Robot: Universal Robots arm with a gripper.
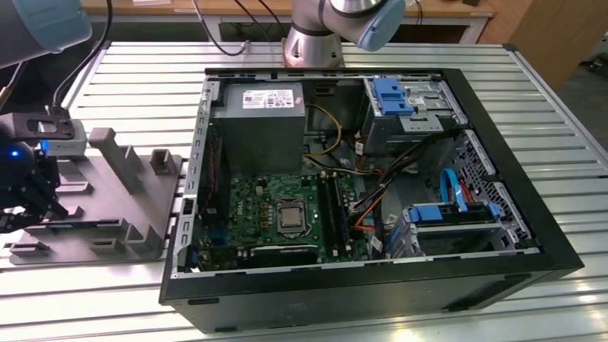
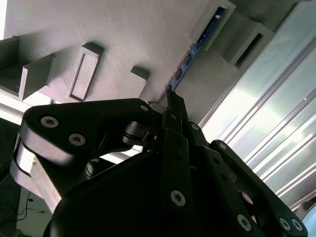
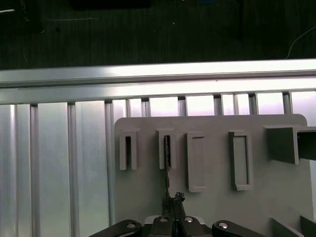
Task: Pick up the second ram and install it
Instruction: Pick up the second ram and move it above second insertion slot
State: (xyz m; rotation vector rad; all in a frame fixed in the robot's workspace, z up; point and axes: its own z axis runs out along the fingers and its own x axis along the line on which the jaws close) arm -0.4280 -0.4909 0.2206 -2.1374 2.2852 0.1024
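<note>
The second ram (image 3: 167,153) is a thin dark stick seen edge-on, standing in a narrow slot of the grey holder (image 3: 212,163). In the second wrist view the second ram (image 2: 190,54) shows a bluish board edge running up from the fingertips along the holder (image 2: 123,39). My gripper (image 3: 173,200) has its black fingers drawn together on the stick's near end; the gripper (image 2: 170,101) pinches it from both sides. In the exterior view the gripper (image 1: 24,192) hangs over the holder (image 1: 114,206) at the far left of that view.
An open black computer case (image 1: 532,235) lies in the middle of the slatted metal table (image 1: 570,142). Inside are the green motherboard (image 1: 275,206) with long black slot rails (image 1: 334,206), a grey power supply (image 1: 256,128) and loose cables (image 1: 380,192).
</note>
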